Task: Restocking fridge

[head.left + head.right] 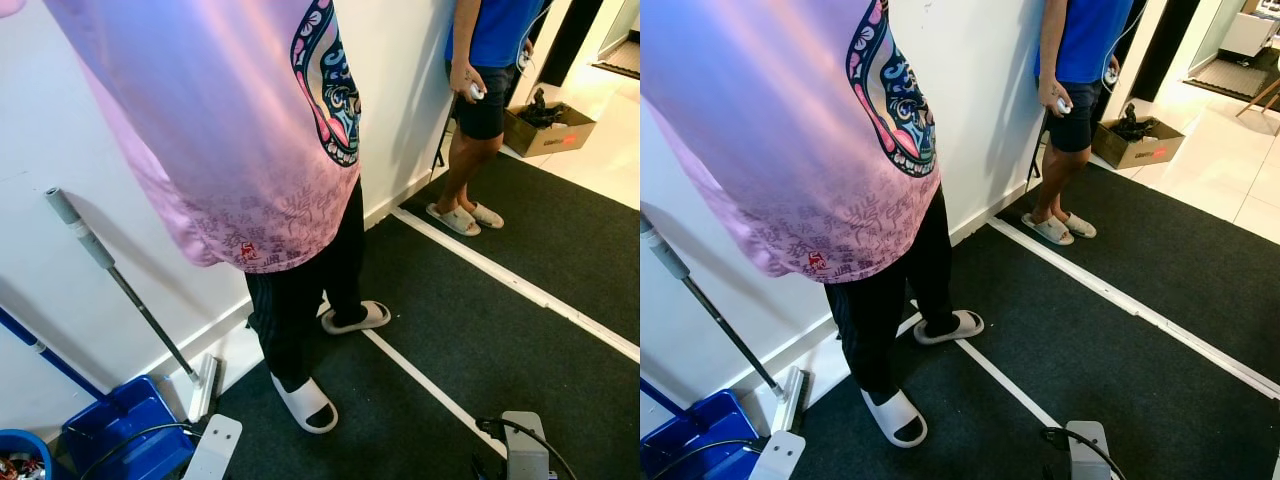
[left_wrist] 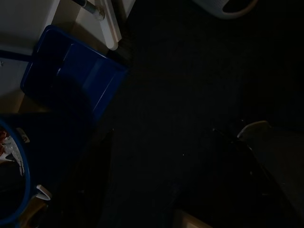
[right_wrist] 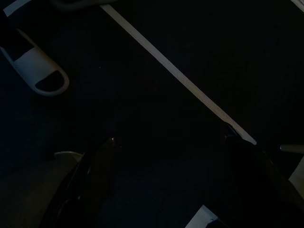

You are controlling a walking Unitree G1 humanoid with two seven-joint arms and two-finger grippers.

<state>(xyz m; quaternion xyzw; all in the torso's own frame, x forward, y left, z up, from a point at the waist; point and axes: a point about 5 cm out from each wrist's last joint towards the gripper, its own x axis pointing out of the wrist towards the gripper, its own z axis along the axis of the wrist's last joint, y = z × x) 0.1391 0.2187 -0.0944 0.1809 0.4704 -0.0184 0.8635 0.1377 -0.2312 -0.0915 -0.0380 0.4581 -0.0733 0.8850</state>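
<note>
Both arms hang low over a dark carpet (image 1: 480, 310). In the dim left wrist view my left gripper (image 2: 166, 156) is open, its fingers (image 2: 99, 175) spread above the carpet beside a blue dustpan (image 2: 71, 76). Seen in the right wrist view, my right gripper (image 3: 171, 147) is open too, with nothing between its fingers (image 3: 102, 164); it hangs over a white tape line (image 3: 180, 80) near a white slipper (image 3: 40, 71).
A person in a pink shirt (image 1: 230, 130) and black trousers stands close ahead by the white wall (image 1: 60, 290). Another person in a blue top (image 1: 490, 40) stands farther back right, near a cardboard box (image 1: 545, 130). A mop handle (image 1: 110, 275), blue dustpan (image 1: 125, 430) and blue bucket (image 1: 20, 455) sit lower left.
</note>
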